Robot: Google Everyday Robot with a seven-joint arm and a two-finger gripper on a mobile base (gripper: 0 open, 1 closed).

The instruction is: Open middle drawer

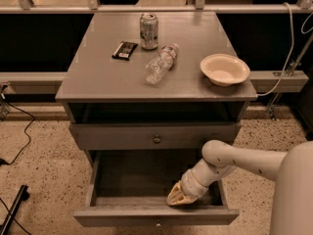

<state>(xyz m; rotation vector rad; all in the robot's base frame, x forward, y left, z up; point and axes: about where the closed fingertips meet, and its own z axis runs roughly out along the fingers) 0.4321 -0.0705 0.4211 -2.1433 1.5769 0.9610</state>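
Observation:
The middle drawer (pixel 122 216) is the grey drawer standing pulled far out at the bottom of the view. Its deep plain grey interior is exposed and its small round knob (pixel 157 224) shows on the low front. My gripper (pixel 178 198) reaches down into this drawer, right of centre, just behind the front panel and resting on or just above its top edge. My white arm (pixel 230 160) comes in from the lower right. I see nothing held in the gripper.
Above it is another grey drawer front (pixel 112 137) with a round knob, with a dark gap over it. On the cabinet top (pixel 98 77) are a soda can (pixel 148 31), a dark snack bar (pixel 124 50), a lying plastic bottle (pixel 161 63) and a white bowl (pixel 224 69). Cables lie on the floor at the left.

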